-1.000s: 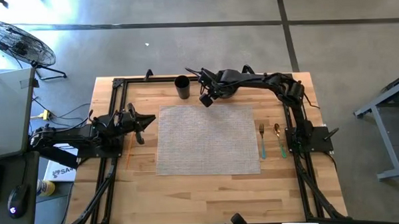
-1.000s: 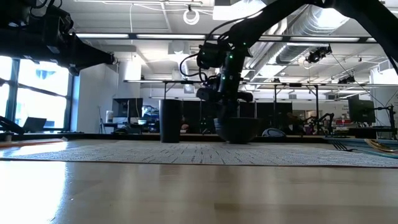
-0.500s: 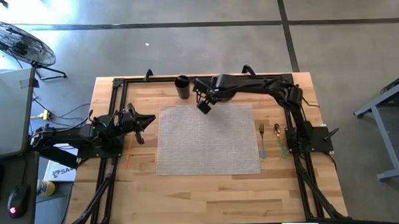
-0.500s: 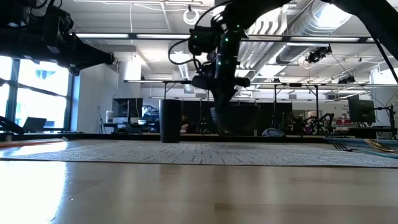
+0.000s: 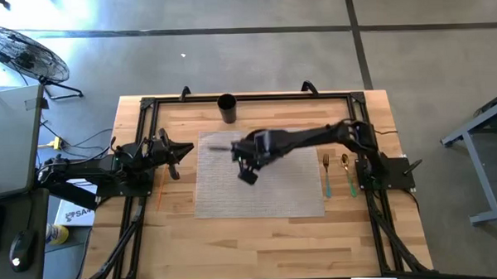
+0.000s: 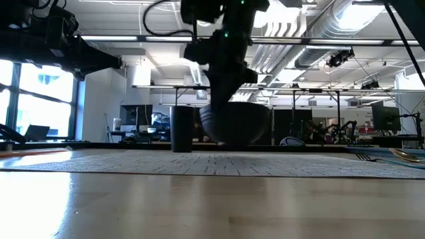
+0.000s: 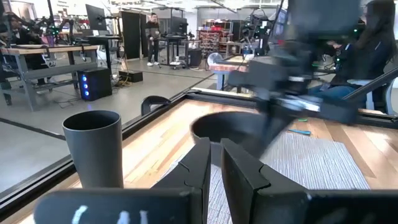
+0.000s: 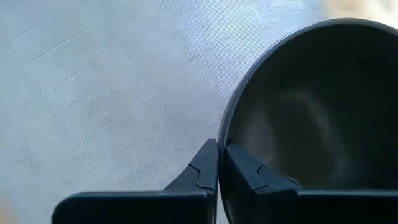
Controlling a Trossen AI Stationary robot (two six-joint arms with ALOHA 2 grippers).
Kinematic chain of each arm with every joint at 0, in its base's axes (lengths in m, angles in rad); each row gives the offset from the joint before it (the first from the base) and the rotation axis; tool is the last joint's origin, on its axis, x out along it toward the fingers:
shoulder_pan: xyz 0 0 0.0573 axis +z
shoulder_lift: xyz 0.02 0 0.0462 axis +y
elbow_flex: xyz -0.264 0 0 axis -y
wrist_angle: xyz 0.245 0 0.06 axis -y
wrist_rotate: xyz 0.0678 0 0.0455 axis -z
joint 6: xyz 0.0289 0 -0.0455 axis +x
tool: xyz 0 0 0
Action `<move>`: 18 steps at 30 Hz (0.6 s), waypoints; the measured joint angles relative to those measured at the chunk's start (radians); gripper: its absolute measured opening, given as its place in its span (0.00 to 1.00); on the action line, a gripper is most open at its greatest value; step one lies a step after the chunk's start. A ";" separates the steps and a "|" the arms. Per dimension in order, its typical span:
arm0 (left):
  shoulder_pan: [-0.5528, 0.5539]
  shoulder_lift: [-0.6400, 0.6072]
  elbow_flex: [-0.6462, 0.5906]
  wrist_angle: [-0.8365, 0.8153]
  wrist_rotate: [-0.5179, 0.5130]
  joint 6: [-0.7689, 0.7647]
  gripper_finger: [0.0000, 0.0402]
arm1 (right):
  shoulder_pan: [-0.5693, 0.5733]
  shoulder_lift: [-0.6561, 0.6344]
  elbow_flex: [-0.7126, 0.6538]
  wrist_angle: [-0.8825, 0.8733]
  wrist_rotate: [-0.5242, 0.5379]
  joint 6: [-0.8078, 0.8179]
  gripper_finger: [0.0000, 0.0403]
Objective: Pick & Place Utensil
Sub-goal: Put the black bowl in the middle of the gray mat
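1. Utensils: fork (image 5: 325,174) with a teal handle and spoon (image 5: 347,174) with a green handle, side by side on bare wood just beside the right edge of the placemat (image 5: 225,190), both untouched, well apart from either gripper.
2. Same pair at the far right of the low view, fork (image 6: 360,157) nearer the mat, spoon (image 6: 405,155) at the edge.
3. Right gripper (image 5: 248,166) stretched over the middle of the placemat, clamped on the rim of a dark bowl (image 5: 248,176).
4. In the right wrist view, fingers (image 8: 208,167) pinched onto the rim, one outside the wall and one inside, bowl (image 8: 305,112) open side up, woven mat (image 8: 106,87) beneath it.
5. In the low view, bowl (image 6: 234,125) just above the mat surface, hanging from the right gripper (image 6: 222,99); contact with the mat impossible to tell.
6. Dark cup (image 5: 227,108) upright on the wood beyond the mat's far edge, near the back rail; in the low view at (image 6: 181,129), left of the bowl.
7. Left gripper (image 5: 176,156) waiting off the mat's left edge, jaws almost together around nothing, fingers (image 7: 205,168) with only a thin gap between them.
8. Left wrist view looking across the table (image 7: 163,138): cup (image 7: 93,148) close by, bowl (image 7: 231,127) and blurred right arm farther off.
9. Beyond the table, a seated person (image 7: 364,43) at the right and a standing person (image 7: 153,38) far back in the room.
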 joint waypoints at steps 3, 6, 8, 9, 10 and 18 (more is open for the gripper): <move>0.000 0.000 0.000 0.000 0.000 0.000 0.09 | 0.064 0.000 0.000 0.036 0.000 -0.001 0.01; 0.000 0.000 0.000 0.000 0.000 0.000 0.09 | 0.110 0.000 0.000 0.067 0.007 -0.008 0.01; 0.000 0.000 0.000 0.000 0.000 -0.002 0.09 | 0.126 0.000 0.000 0.066 0.021 -0.011 0.01; 0.000 0.000 0.000 0.000 0.000 -0.005 0.09 | 0.129 0.000 0.000 0.058 0.028 -0.015 0.01; 0.000 0.000 0.000 0.000 0.001 -0.012 0.09 | 0.130 0.000 0.000 0.051 0.038 -0.028 0.01; 0.000 0.000 0.000 0.000 0.042 -0.105 0.09 | 0.126 0.000 -0.034 0.067 0.064 -0.145 0.01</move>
